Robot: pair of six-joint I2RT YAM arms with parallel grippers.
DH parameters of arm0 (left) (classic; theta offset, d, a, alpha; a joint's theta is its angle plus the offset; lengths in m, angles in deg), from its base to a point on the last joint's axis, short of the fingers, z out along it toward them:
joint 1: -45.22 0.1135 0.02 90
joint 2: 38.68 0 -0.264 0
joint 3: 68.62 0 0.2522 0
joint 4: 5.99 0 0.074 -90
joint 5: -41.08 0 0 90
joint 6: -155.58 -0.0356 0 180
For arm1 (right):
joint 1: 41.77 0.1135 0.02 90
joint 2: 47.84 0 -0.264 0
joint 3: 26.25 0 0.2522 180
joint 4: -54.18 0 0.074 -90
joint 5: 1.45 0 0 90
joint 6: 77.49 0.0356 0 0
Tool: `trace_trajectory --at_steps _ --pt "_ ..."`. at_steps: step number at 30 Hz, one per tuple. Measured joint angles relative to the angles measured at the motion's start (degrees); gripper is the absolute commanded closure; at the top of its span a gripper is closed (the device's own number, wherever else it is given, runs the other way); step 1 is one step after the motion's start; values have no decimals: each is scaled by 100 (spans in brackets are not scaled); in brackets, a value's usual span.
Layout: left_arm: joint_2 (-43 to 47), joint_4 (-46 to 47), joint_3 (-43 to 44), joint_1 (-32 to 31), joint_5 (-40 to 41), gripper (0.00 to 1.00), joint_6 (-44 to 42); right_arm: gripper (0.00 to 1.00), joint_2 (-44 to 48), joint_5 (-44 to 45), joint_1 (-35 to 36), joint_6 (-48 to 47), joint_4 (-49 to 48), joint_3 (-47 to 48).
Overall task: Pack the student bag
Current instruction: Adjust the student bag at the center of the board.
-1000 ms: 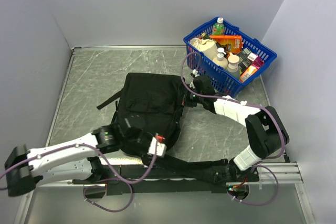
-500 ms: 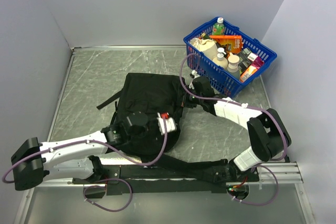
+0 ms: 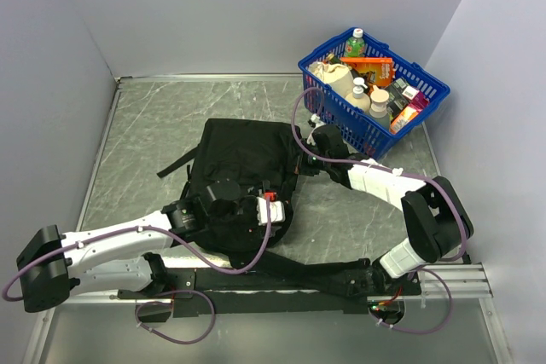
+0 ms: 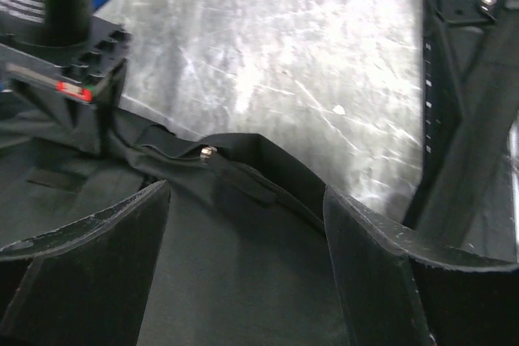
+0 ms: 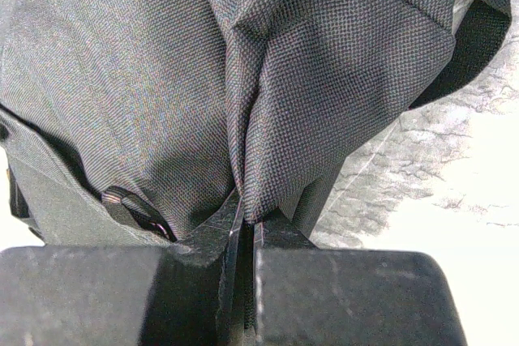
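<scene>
Student bag (image 3: pixel 239 159): lies flat on the table (image 3: pixel 145 125), roughly mid-table. Its long axis runs from the near edge toward the far wall, leaning a little left at the far end. One strap trails off its left side.
Left gripper (image 4: pixel 246 200): jaws spread wide and gripping nothing, low over the bag's near right corner.
Right gripper (image 5: pixel 246 220): jaws pressed together, pinching a raised fold of the bag's fabric at its far right edge.
Key relation: a folded edge of the bag carrying a small metal fitting (image 4: pixel 207 151), probably a zip pull, lies just ahead of the left jaws. It runs crosswise to them, so it spans the gap from finger to finger and does not line up with it.
Nearer arm: the left. The right is taken up holding the fold, which probably keeps the cloth taut.
Next move, as a judgement: the left jaws would need to move forward and down onto that edge or fitting, perhaps turning to close across it.
Blue mesh basket (image 3: pixel 358 125): at the far right, full of bottles and packets, just beyond the right gripper and apart from the bag.
</scene>
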Motion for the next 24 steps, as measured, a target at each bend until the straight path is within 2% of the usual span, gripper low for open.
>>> trace_trajectory --at_steps 5,11,20,23,24 --pt "-9 -127 4 20 -175 27 -31 100 0 -2 0 -15 0 0" --pt "-98 -85 2 35 -28 48 -164 100 0 -4 0 -17 -7 -2" --pt "-348 -63 -7 42 -24 49 -317 100 17 -9 0 -17 -17 -15" --pt "-396 -31 -7 42 -26 56 -330 100 35 -9 0 -17 -22 -24" --pt "-409 -17 -7 42 -26 62 -341 100 42 -13 0 -17 -20 -24"
